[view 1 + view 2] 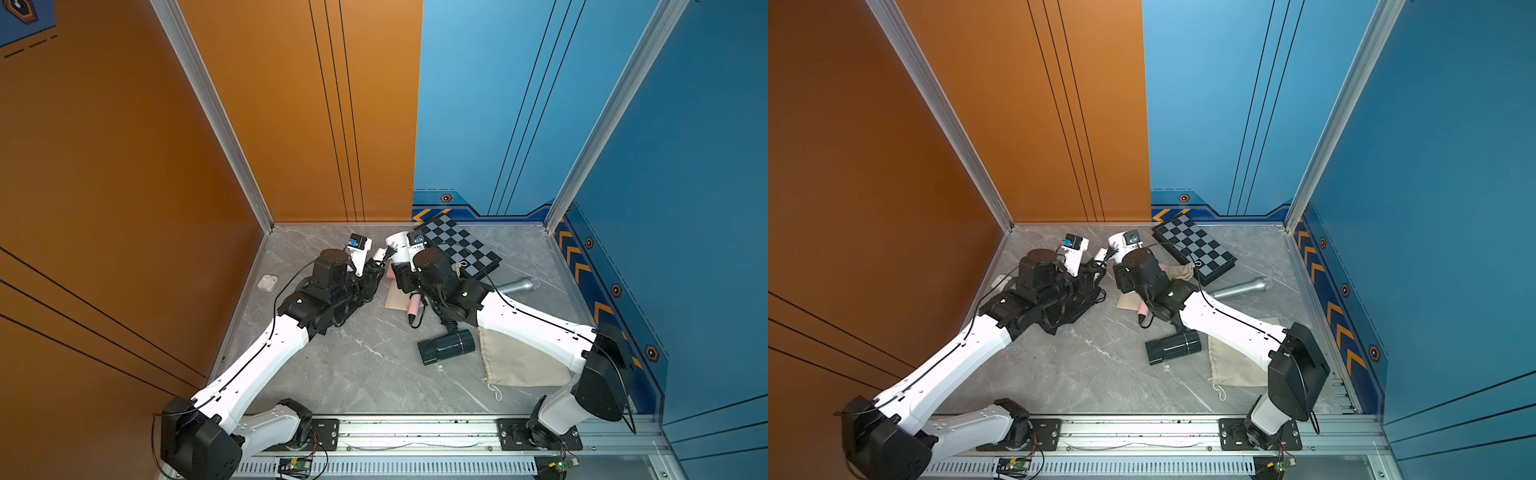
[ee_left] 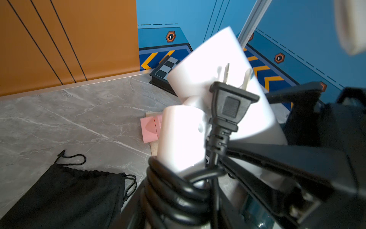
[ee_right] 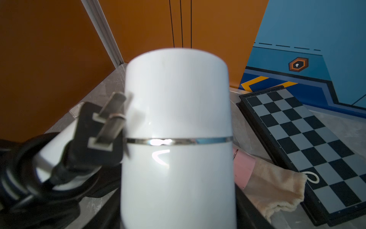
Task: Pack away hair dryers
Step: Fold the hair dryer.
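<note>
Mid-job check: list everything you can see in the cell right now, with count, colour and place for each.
white hair dryer: 1, white with a silver ring, raised at back centre
cord: 1, black, coiled round the white dryer's handle, plug sticking up
pink hair dryer: 1, pale pink, lying under the right arm
dark hair dryer: 1, near black, lying front right
chessboard: 1, black and grey, back right
beige bags: at least 2, one flat under the right arm, another against the chessboard
black bag: 1, under the left arm
microphone: 1, silver-grey, right side
earbud case: 1, white, left edge
table: 1, grey marble
left gripper: black, fingers either side of the white dryer's handle
right gripper: black, holding its barrel
</note>
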{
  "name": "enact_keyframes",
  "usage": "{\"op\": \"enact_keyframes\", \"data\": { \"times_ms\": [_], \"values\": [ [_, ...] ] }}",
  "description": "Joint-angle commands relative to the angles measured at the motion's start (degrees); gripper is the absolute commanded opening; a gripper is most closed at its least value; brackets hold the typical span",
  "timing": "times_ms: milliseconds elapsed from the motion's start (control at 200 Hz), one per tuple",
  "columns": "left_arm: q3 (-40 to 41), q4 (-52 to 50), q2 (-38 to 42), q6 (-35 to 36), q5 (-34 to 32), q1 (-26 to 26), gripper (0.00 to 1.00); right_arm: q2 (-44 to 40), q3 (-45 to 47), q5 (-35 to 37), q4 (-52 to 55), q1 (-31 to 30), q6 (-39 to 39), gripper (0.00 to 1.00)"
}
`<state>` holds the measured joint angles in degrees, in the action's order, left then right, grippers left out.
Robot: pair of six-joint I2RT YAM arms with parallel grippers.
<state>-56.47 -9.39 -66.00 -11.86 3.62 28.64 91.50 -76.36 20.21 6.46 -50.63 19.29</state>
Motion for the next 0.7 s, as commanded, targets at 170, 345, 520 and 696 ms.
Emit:
{"op": "enact_keyframes", "data": {
  "times_ms": [170,345,520,696],
  "values": [
    [3.31,9.36,-0.51,-4.2,-9.07,6.61,0.06,0.73,-5.0,6.72,-10.4,-0.66,14.63,0.42],
    [5.17,15.05,-1.35,-6.61,-12.75,9.47,0.07,2.03,-6.43,6.24,-12.64,-0.43,19.24,0.42],
    [5.46,16.77,-2.25,-7.05,-13.52,10.82,0.06,2.71,-7.63,4.33,-12.14,0.06,20.17,0.45],
    [5.65,16.27,-0.5,-5.1,-13.01,9.79,0.06,2.06,-7.4,0.64,-10.31,1.51,18.9,0.59]
  ]
}}
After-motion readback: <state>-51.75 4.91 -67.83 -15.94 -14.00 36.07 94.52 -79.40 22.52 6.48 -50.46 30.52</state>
